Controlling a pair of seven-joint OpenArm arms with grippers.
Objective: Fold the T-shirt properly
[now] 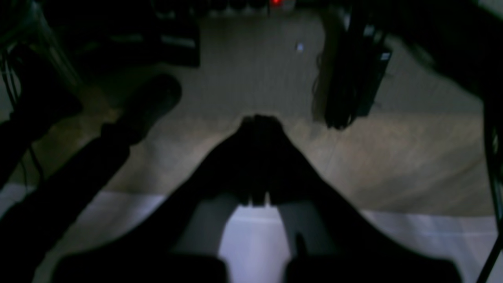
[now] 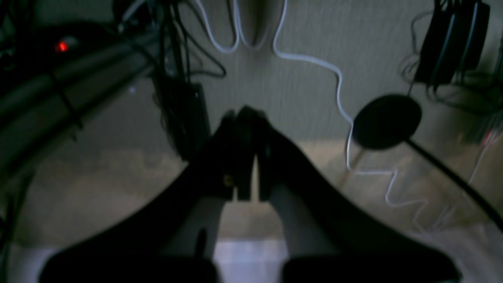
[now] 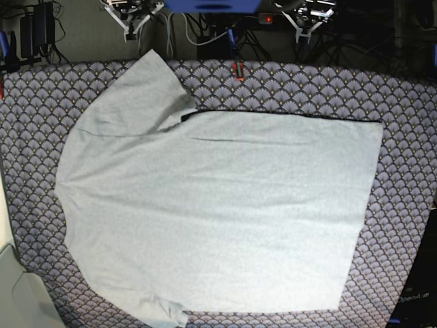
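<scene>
The shirt point(image 3: 218, 212) lies spread flat and plain side up across the cloth point(image 3: 410, 205), filling the middle of the base view, with its hem toward 3 o'clock, its collar end toward 9 and one sleeve point(image 3: 147, 89) reaching to 11. It looks light, soft and limp, likely to sag and crease rather than hold shape, so corners and edges such as the hem corners or shoulder seams seem the best hold. The left gripper point(image 1: 257, 122) and right gripper point(image 2: 243, 114) both hang off the table, jaws pressed together on nothing.
</scene>
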